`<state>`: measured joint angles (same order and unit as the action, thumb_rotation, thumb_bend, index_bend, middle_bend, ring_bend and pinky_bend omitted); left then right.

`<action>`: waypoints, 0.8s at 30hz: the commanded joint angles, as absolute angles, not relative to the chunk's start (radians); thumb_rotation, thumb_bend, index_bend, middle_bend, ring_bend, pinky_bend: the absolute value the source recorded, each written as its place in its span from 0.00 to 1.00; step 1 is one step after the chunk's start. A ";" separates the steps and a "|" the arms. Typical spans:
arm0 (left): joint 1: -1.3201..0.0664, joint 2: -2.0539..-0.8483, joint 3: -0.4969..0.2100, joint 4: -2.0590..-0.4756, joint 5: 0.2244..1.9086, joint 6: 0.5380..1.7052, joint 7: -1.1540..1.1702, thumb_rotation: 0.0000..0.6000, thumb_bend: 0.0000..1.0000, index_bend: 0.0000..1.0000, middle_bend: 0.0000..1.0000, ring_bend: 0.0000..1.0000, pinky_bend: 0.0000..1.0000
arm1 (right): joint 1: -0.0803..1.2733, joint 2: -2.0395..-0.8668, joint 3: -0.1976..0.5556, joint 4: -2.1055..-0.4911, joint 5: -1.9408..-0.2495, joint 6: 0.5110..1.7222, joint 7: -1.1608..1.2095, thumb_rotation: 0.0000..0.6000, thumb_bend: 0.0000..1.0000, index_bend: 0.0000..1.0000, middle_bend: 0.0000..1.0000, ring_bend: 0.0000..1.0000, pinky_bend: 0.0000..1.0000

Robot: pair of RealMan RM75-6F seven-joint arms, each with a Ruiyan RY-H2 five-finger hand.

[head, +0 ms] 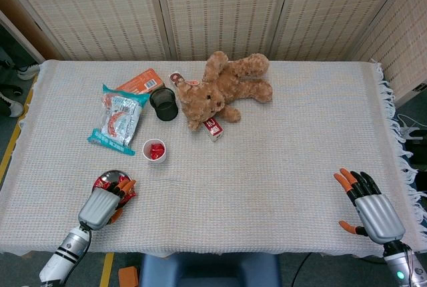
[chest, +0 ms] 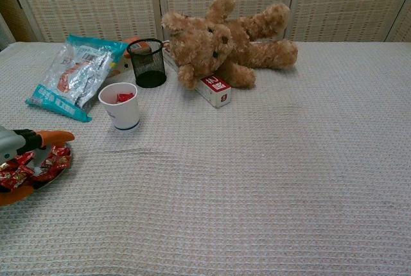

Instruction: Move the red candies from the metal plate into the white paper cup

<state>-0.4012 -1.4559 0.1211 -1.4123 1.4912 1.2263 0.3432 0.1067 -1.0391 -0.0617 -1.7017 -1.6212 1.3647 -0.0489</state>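
Observation:
The white paper cup (head: 154,151) (chest: 120,105) stands left of centre with a red candy inside. The metal plate (head: 111,175) (chest: 49,183) lies near the table's front left corner and holds several red candies (head: 105,182) (chest: 52,160). My left hand (head: 104,203) (chest: 20,160) hovers over the near side of the plate, its fingers spread above the candies and the thumb low at the plate's near rim. I see nothing held in it. My right hand (head: 367,208) hovers at the front right with its fingers apart and empty; the chest view does not show it.
A teddy bear (head: 223,92) (chest: 225,38) lies at the back centre with a small red-and-white box (head: 213,128) (chest: 216,90) against it. A black mesh cup (head: 164,103) (chest: 148,63), a snack bag (head: 119,117) (chest: 77,77) and an orange packet (head: 140,81) lie behind the paper cup.

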 commanded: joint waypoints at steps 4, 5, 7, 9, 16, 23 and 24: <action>-0.403 -1.498 0.109 -1.364 1.514 1.216 0.360 1.00 0.36 0.10 0.16 0.23 0.97 | 0.106 -1.038 -0.062 -1.702 -1.617 1.364 -0.050 1.00 0.05 0.00 0.00 0.00 0.00; -0.403 -1.504 0.106 -1.355 1.518 1.219 0.366 1.00 0.36 0.12 0.17 0.23 0.97 | 0.105 -1.037 -0.061 -1.702 -1.617 1.366 -0.050 1.00 0.05 0.00 0.00 0.00 0.00; -0.403 -1.515 0.100 -1.340 1.523 1.220 0.372 1.00 0.36 0.14 0.18 0.23 0.97 | 0.104 -1.037 -0.061 -1.703 -1.618 1.369 -0.049 1.00 0.05 0.00 0.00 0.00 0.00; -0.405 -1.520 0.095 -1.331 1.523 1.214 0.372 1.00 0.36 0.17 0.19 0.24 0.97 | 0.103 -1.037 -0.060 -1.703 -1.617 1.371 -0.049 1.00 0.05 0.00 0.00 0.00 0.00; -0.403 -1.531 0.081 -1.306 1.522 1.205 0.367 1.00 0.36 0.29 0.26 0.29 0.97 | 0.103 -1.037 -0.059 -1.702 -1.615 1.371 -0.049 1.00 0.05 0.00 0.00 0.00 0.00; -0.402 -1.532 0.072 -1.297 1.522 1.198 0.358 1.00 0.37 0.33 0.31 0.34 0.98 | 0.103 -1.038 -0.058 -1.703 -1.613 1.370 -0.051 1.00 0.05 0.00 0.00 0.00 0.00; -0.403 -1.531 0.069 -1.297 1.521 1.195 0.356 1.00 0.37 0.33 0.32 0.35 0.98 | 0.103 -1.038 -0.058 -1.703 -1.613 1.370 -0.051 1.00 0.05 0.00 0.00 0.00 0.00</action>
<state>-0.4022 -1.5313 0.0706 -1.2976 1.5219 1.1967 0.3576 0.1032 -1.0376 -0.0581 -1.7033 -1.6127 1.3696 -0.0509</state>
